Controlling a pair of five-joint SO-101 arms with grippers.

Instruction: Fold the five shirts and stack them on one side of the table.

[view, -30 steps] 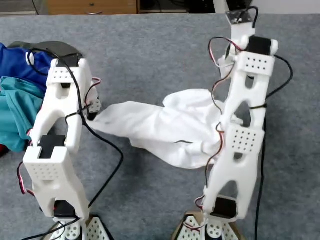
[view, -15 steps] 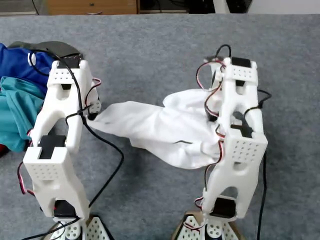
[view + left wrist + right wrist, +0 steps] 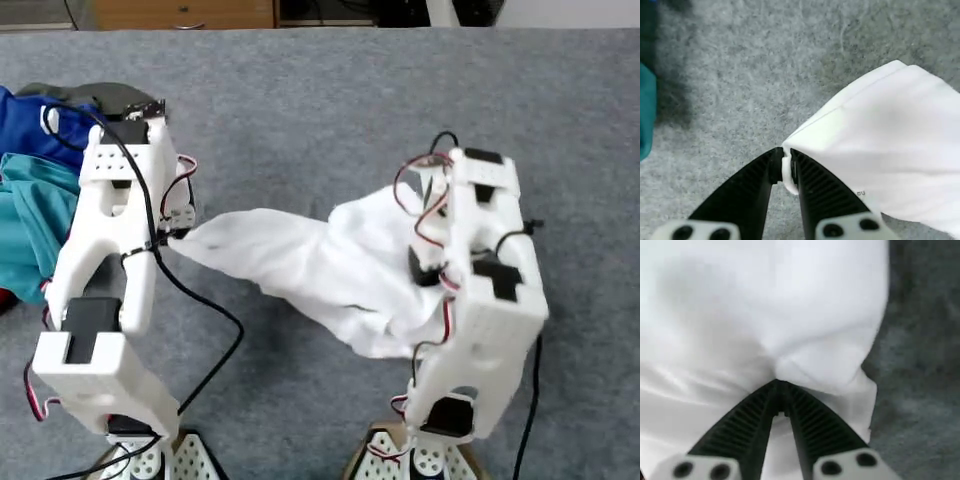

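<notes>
Right arm (image 3: 485, 300) has pulled back, covering the right claw (image 3: 779, 390) from above; it and the left claw (image 3: 786, 167) each pinch the white shirt (image 3: 320, 270).

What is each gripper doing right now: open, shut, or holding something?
Left gripper: shut on the white shirt.
Right gripper: shut on the white shirt.
</notes>
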